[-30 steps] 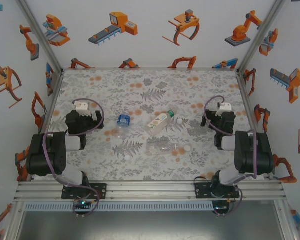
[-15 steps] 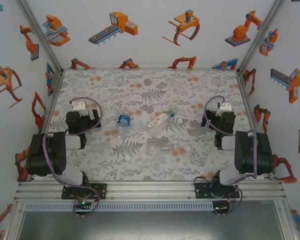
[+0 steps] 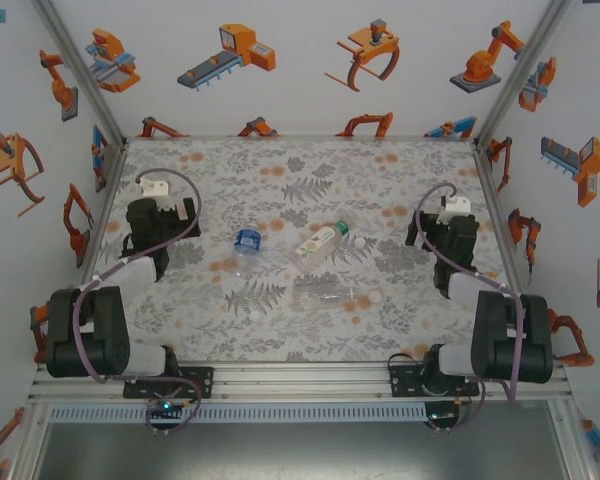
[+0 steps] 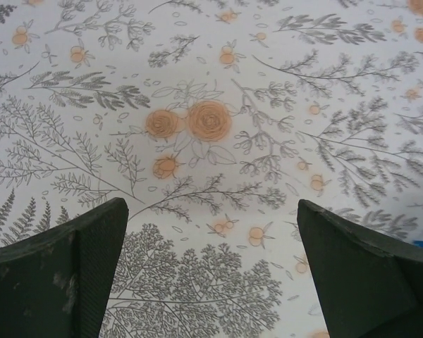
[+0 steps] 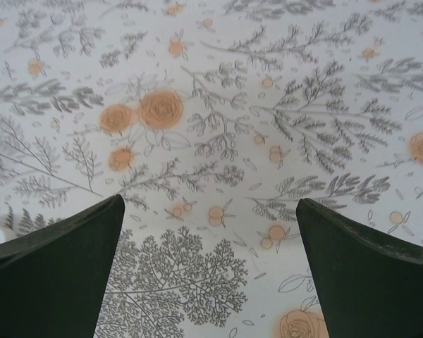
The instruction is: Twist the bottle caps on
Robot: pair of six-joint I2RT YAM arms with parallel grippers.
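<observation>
Near the middle of the patterned mat (image 3: 300,180) lies the green-white labelled bottle (image 3: 317,243), on its side, and I place everything from it. Left of it I see the blue-labelled bottle (image 3: 246,240); just nearer to me lies the clear unlabelled bottle (image 3: 325,292). One white cap (image 3: 360,241) sits just right of it, and a second white cap (image 3: 376,297) lies nearer and to its right. Well to its left hangs the left gripper (image 3: 148,225), well to its right the right gripper (image 3: 450,240). Through both wrist cameras I see the fingers (image 4: 70,274) spread wide above bare mat, pinching nothing.
</observation>
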